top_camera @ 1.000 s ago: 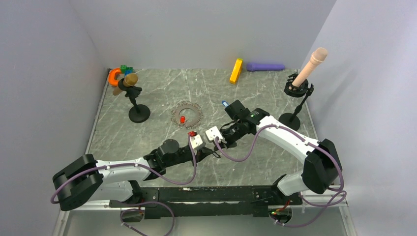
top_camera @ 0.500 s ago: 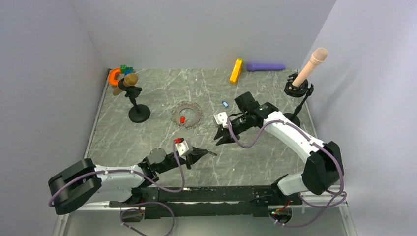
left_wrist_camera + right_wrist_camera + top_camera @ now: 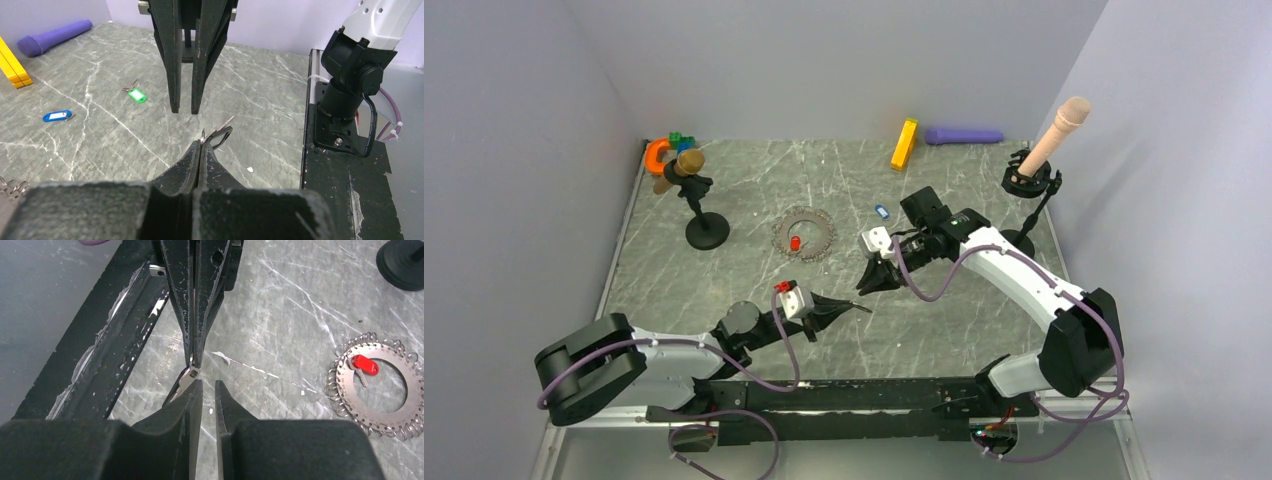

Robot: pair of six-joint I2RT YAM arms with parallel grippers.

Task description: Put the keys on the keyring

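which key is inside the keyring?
The red key: it lies inside the keyring; the blue key and green key lie well away from it.

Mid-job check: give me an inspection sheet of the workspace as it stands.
Surface: grey marbled table.
Job's things: keyring flat, red key lying in its opening; blue key and green key loose; fourth key pinched.
Clutter: yellow block, purple cylinder, orange horseshoe, left stand, right stand.
Grippers: left gripper shut on the fourth key; right gripper slightly open, empty, tips facing it.
Cables: purple cables along both arms, clear of the keyring.
Surroundings: plain walls; black rail along the front edge, green and blue blocks by the orange horseshoe.
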